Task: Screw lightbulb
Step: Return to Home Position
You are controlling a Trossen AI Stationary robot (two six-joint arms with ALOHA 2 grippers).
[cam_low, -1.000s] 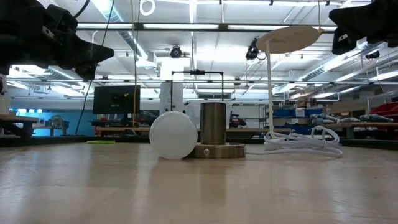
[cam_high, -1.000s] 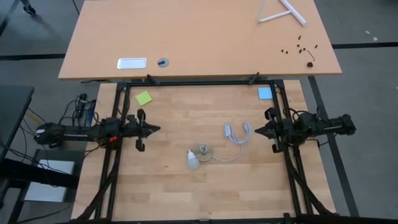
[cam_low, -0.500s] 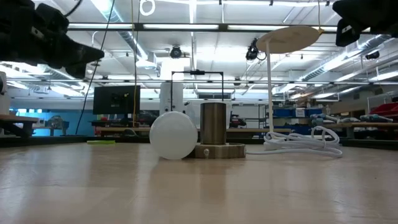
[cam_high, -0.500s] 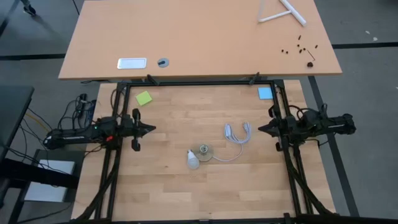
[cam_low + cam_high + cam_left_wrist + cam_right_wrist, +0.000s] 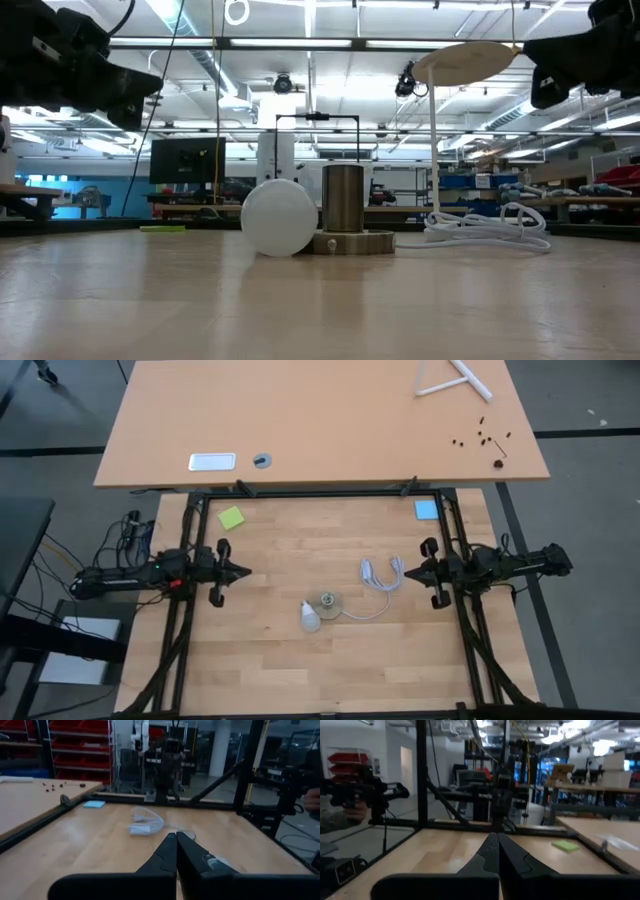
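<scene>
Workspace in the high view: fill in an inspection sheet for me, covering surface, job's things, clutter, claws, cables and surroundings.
Surface: wooden plank table.
Job's things: lightbulb lies on its side beside the socket, not screwed in.
Clutter: green note and blue note near the far corners.
Claws: left claw shut, empty, over the table's left part; right claw shut, empty, right of the white cord.
Cables: white cord loops from the socket.
Surroundings: second table behind; a person's hand in the right wrist view.
</scene>
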